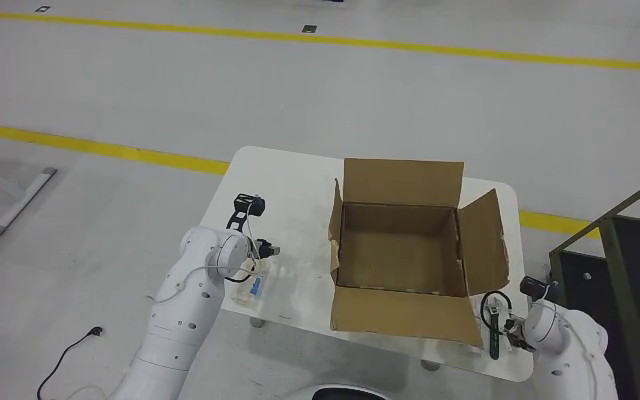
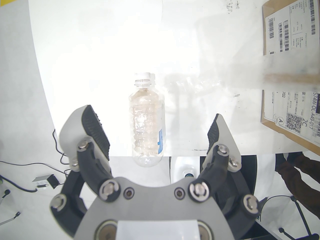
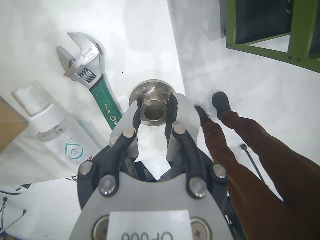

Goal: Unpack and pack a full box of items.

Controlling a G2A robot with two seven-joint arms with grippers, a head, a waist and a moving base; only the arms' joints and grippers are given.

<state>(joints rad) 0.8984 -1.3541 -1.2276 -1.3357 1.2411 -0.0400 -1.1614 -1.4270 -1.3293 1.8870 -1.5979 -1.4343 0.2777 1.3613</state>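
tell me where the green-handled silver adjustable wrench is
Right wrist view: the wrench lies on the white table, between the clear spray bottle and the steel fitting the right gripper holds.

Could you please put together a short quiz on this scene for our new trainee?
1. True or false: the left claw is shut on the plastic bottle.
2. What does the right claw grip? A) wrench B) metal fitting C) spray bottle
3. Fill in: the flaps of the cardboard box are ____.
Key: 1 false; 2 B; 3 open.
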